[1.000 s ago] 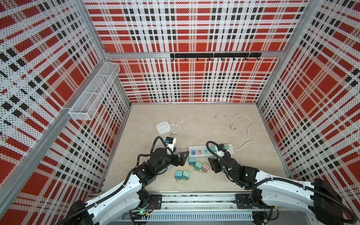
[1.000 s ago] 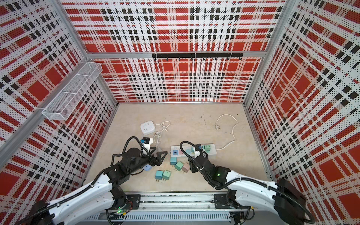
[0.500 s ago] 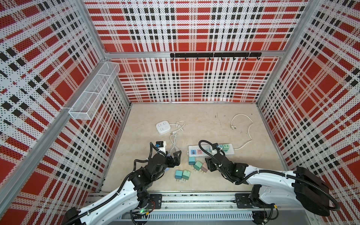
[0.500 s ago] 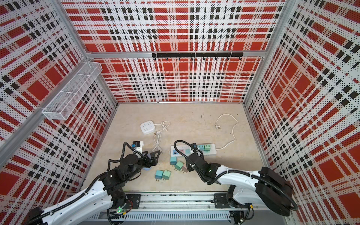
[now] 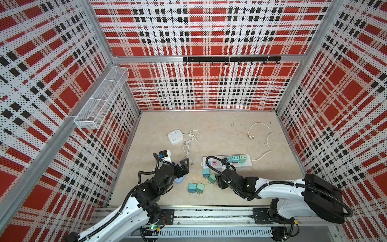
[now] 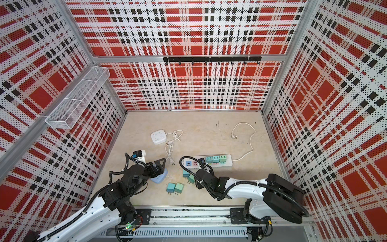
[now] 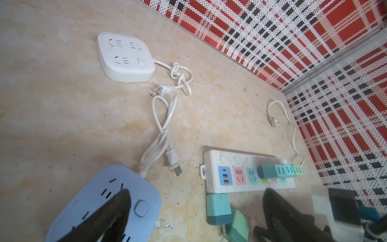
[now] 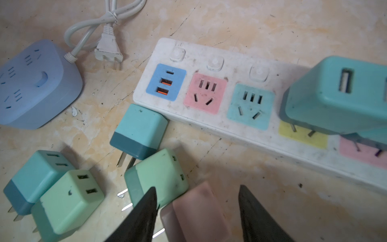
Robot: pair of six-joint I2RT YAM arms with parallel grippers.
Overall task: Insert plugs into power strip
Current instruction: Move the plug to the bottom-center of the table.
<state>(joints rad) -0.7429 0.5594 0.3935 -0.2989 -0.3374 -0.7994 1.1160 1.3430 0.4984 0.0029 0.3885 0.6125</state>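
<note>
Swung inward within the last second, setting the right gripper (image 8: 197, 188) astride the pale pink plug (image 8: 196, 215), jaws apart with a gap at one finger (image 8: 257, 215). Holds the left gripper (image 7: 196, 193) spread wide over the blue socket hub (image 7: 100, 201). Shows three seated plugs (image 5: 236, 159) at the cord end of the power strip (image 8: 196, 60), a teal plug (image 8: 140, 130) and mint plug (image 8: 161, 176) just beside its near edge, a loose pair (image 5: 191, 187) nearer the front rail (image 5: 209, 213). Leaves open floor (image 5: 219, 130) beyond the strip, running past a white socket hub (image 5: 176, 136) to the back wall (image 5: 209, 94).
</note>
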